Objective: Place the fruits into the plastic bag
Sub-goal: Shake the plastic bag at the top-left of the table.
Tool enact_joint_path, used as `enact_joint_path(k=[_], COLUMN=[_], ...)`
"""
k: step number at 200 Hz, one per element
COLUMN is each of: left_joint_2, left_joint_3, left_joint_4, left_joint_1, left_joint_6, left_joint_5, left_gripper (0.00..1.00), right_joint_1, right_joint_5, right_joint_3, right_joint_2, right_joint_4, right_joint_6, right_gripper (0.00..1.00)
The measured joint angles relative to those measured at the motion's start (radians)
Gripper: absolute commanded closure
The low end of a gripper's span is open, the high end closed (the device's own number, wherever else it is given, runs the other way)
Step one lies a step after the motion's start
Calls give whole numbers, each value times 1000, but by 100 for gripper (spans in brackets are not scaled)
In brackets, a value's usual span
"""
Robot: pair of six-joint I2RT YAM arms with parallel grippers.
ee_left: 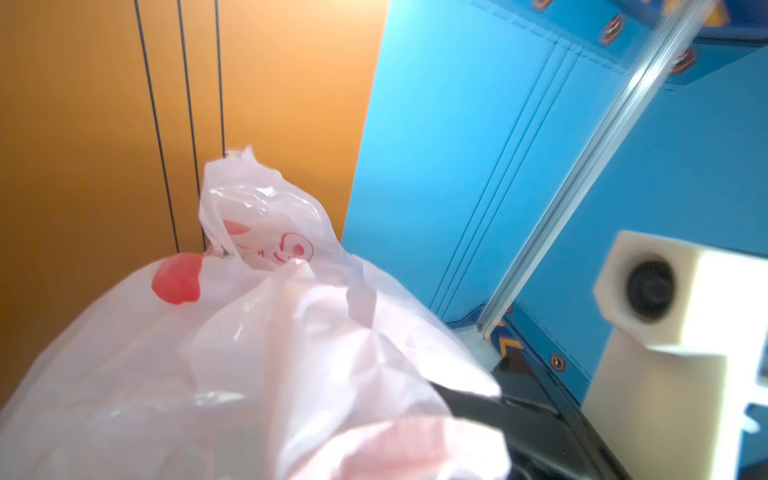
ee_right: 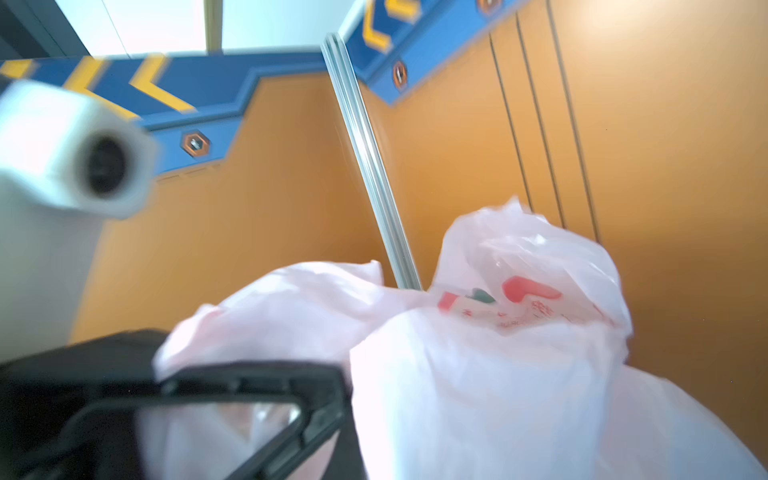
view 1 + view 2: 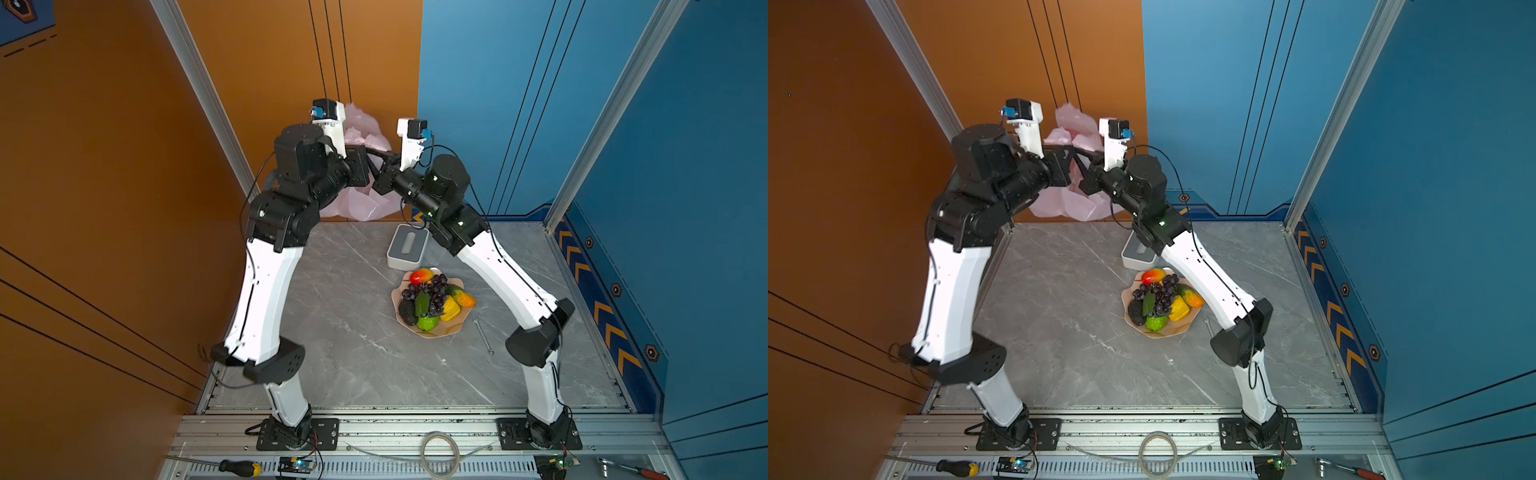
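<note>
I have both jaws pinched fully closed, each, as far as I can judge, on a fold of the thin, crinkly translucent pink plastic bag (image 3: pixel 365 208). It hangs over the far edge of the grey marbled bench (image 3: pixel 353 353), long axis upright, handles pointing up. The small toy fruits (image 3: pixel 432 297) lie heaped on the peach scalloped plate (image 3: pixel 453 328), well apart, below the jaws and nearer the arm bases. My right arm (image 3: pixel 498 270) is closer to them. I cannot tell whether the bag's mouth gapes.
</note>
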Motion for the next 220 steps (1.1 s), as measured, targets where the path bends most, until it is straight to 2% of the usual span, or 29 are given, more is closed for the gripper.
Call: enact_joint_path(k=[14, 20, 39, 59, 82, 105, 128, 147, 175, 220], left_joint_2=[-184, -257, -502, -753, -895, -954, -1062, -1117, -1120, -1098], left_joint_3=[-203, -293, -638, -1068, -1481, -1746, -1817, -1775, -1701, -1690], left_joint_4=[135, 185, 341, 460, 439, 332, 241, 217, 184, 98], left_joint_1=[-113, -134, -131, -130, -120, -119, -117, -108, -86, -75], left_joint_6=[93, 123, 188, 214, 181, 106, 45, -2, -70, -174], left_joint_5=[-18, -23, -78, -146, -230, -271, -310, -355, -389, -396], left_gripper=[100, 100, 100, 100, 100, 100, 100, 100, 100, 100], right_joint_1=[49, 72, 115, 70, 20, 18, 39, 47, 31, -13], right_joint_5=[-11, -23, -52, -51, -52, -52, -53, -56, -70, -124], right_joint_3=[-156, -245, -573, -970, -1357, -1609, -1660, -1597, -1442, -1266], right_joint_2=[-163, -243, -484, -688, -721, -621, -620, -649, -632, -424], right_joint_4=[112, 166, 335, 475, 537, 426, 345, 345, 357, 406], right_joint_6=[-89, -124, -204, -241, -222, -184, -163, -146, -109, -16], right_gripper=[100, 100, 100, 100, 100, 100, 100, 100, 100, 100])
